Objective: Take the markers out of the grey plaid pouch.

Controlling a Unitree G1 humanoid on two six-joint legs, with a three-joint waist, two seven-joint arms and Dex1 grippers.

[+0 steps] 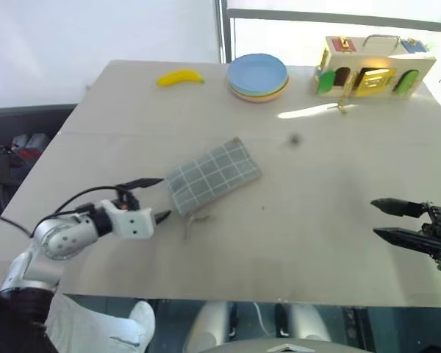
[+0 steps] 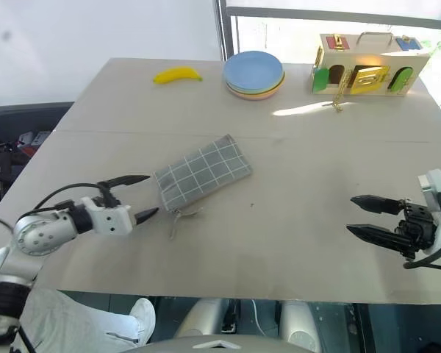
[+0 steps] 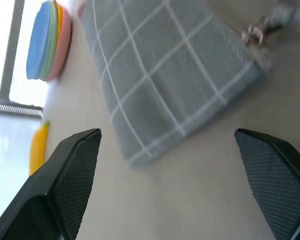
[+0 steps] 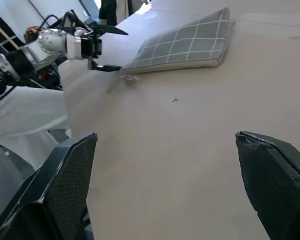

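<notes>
Soft flat grey plaid fabric pouch (image 1: 212,175) with white grid lines, lying closed and askew near the centre of the beige tabletop (image 1: 316,228), its zipper pull (image 1: 195,218) trailing from the corner at 7 o'clock; no marker is visible. Broad bare surface extends from the pouch toward 3 and 5 o'clock, up to the near table edge. At 12 o'clock, along the far edge, stand a stack of pastel round plates (image 1: 258,76), a yellow banana (image 1: 181,76) toward 11 o'clock, and a wooden latch-board house with coloured doors (image 1: 373,68) toward 1 o'clock, all well apart from the pouch. Left gripper (image 1: 153,199), at 8 o'clock of the pouch, points nearly level toward it, its two black fingers spread wide, one tip just beside the pouch's near short edge, nothing held. Right gripper (image 2: 361,215), at 4 o'clock and well apart, points inward over bare table, fingers likewise parted and empty.
</notes>
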